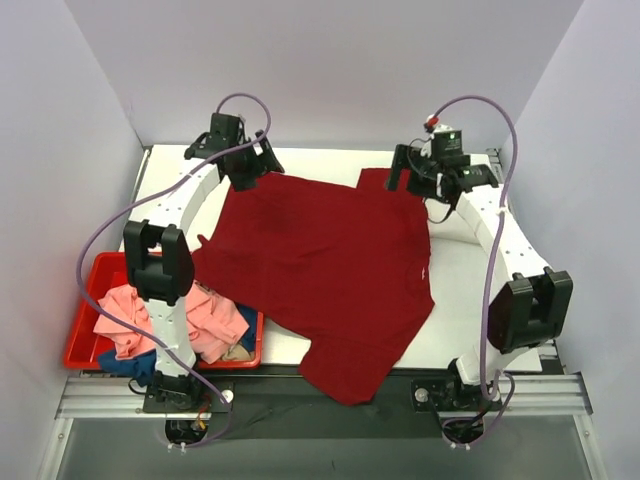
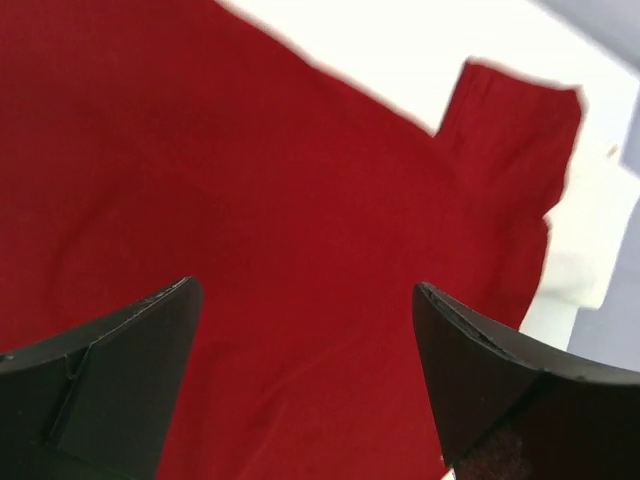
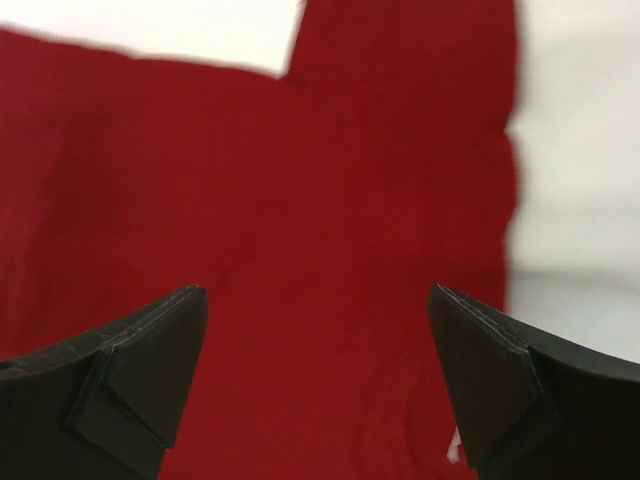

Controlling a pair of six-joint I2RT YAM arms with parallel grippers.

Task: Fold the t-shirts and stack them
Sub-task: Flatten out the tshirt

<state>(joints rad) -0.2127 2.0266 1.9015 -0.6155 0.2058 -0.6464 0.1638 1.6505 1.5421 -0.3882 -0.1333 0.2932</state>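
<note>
The dark red t-shirt (image 1: 330, 270) lies spread on the table (image 1: 455, 300), one corner overhanging the near edge. Left gripper (image 2: 304, 285) and right gripper (image 3: 318, 290) hover wide open, empty, at its far edge; clearance is unclear. Uneven pulls could skew it or slide it off.

No legible text or labels anywhere.

A red plastic bin (image 1: 82, 318) sits on the white table (image 1: 455, 295), at its near left corner.
</note>
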